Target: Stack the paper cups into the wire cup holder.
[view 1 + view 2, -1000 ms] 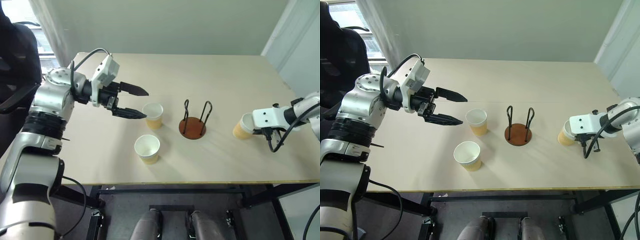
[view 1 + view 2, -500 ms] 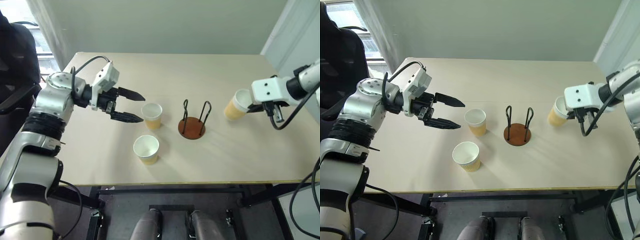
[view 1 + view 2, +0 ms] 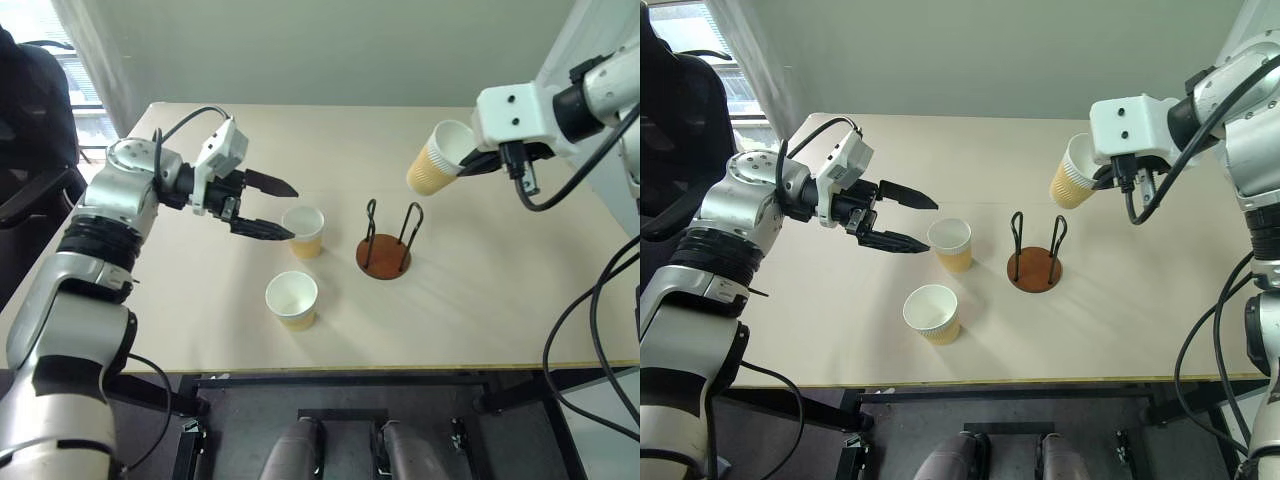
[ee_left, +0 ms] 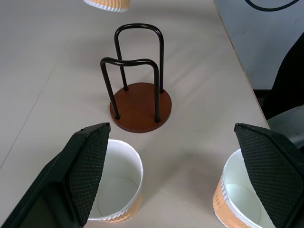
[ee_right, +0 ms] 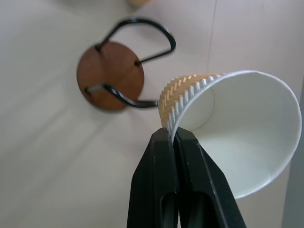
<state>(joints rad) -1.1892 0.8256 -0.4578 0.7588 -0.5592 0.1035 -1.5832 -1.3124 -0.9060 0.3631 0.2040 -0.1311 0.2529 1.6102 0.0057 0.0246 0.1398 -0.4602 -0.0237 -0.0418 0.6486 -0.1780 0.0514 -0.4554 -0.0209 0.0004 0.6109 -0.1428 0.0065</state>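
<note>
The right pincer [image 5: 175,137] is closed on the rim of one paper cup [image 3: 437,158], carrying it tilted in the air at 1 o'clock from the wire cup holder [image 3: 386,245], presumably for loading. The left pincer [image 3: 282,209] stands fully open and empty just beside a second cup [image 3: 304,230]; a third cup [image 3: 291,298] waits on the bench [image 3: 480,320] at 7 o'clock from the holder.

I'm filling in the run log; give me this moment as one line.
right gripper: shut on lifted cup | left gripper: open beside far table cup | near table cup: standing | wire cup holder: empty
</note>
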